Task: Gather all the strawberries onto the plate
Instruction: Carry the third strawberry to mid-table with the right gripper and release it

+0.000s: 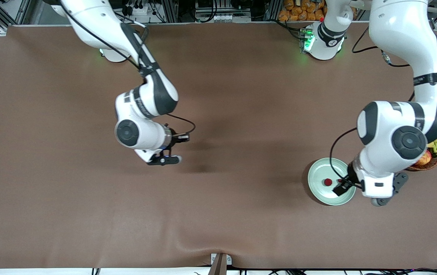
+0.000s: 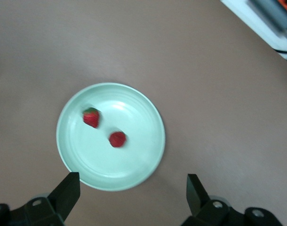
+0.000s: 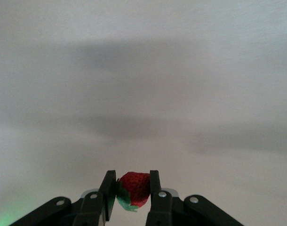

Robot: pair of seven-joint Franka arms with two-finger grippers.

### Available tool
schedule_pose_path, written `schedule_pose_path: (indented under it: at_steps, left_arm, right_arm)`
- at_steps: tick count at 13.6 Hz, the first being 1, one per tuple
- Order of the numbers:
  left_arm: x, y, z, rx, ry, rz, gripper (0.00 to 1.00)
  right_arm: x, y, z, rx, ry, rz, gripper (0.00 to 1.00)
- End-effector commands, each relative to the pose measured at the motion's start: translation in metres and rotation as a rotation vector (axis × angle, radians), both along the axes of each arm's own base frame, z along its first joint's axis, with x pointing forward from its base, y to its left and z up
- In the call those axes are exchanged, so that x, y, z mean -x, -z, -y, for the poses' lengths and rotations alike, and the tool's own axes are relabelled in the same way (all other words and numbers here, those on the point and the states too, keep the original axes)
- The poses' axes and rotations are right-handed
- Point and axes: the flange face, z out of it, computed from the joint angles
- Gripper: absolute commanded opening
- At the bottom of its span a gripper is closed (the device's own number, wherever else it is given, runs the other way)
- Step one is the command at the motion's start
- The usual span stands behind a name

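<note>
Right wrist view: right tool point(image 3: 133, 190) pinching last strawberry point(image 3: 134, 187) for carrying. Left tool point(image 2: 133, 193) spread above plate point(image 2: 148, 162), two strawberries point(image 2: 91, 117) inside.

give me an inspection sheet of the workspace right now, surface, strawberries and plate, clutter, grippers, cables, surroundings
Surface: brown table cover, wrinkled at the edge nearest the front camera.
Job's things: mint-green plate toward the left arm's end of the table; two strawberries lie in it; third strawberry held by the right gripper.
Clutter: wicker basket with fruit, mostly hidden by the left arm.
Grippers: left gripper open, over the plate's edge; right gripper shut on the third strawberry, over bare table.
Cables: black cables run along both arms.
Surroundings: metal frame and orange items by the arm bases.
</note>
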Motion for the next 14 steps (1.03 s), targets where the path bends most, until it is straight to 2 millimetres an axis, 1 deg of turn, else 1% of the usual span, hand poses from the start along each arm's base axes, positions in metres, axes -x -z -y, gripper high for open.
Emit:
schedule_pose_path:
  at_steps: [1,3,5,6,7,8,9,11,12,13,14]
  left_arm:
    - [0.009,-0.011,0.017,-0.015,0.019,0.005,1.00]
    - [0.016,-0.009,0.043,-0.016,0.062,0.001,1.00]
    - [0.026,-0.008,0.076,-0.012,0.110,-0.004,1.00]
    - [0.033,-0.005,0.095,-0.013,0.142,-0.015,1.00]
    - [0.036,-0.004,0.106,-0.006,0.153,-0.017,1.00]
    - [0.041,-0.001,0.122,0.002,0.175,-0.022,1.00]
    - [0.044,0.006,0.133,0.010,0.189,-0.029,1.00]
    - [0.056,0.008,0.160,0.039,0.225,-0.039,1.00]
    - [0.060,0.008,0.169,0.047,0.238,-0.042,1.00]
    - [0.063,0.010,0.176,0.053,0.232,-0.046,1.00]
    - [0.068,0.005,0.184,0.066,0.221,-0.044,1.00]
  right_arm:
    - [0.006,0.022,-0.018,-0.011,0.016,-0.011,0.16]
    - [0.009,0.041,-0.028,-0.001,0.013,0.020,0.17]
    - [0.007,0.046,-0.029,0.001,0.018,0.044,0.19]
    - [0.008,0.049,-0.028,0.003,0.017,0.043,0.24]
    - [0.007,0.053,-0.028,0.009,0.012,0.050,0.39]
    - [0.004,0.055,-0.028,0.008,0.010,0.077,0.47]
    - [0.003,0.056,-0.027,0.006,0.017,0.098,0.50]
    - [0.003,0.058,-0.027,0.009,0.017,0.099,0.54]
    - [0.001,0.054,-0.026,0.007,0.027,0.101,0.60]
    - [-0.004,0.049,-0.020,0.002,0.033,0.107,0.69]
    - [-0.012,0.037,-0.009,-0.004,0.045,0.116,0.84]
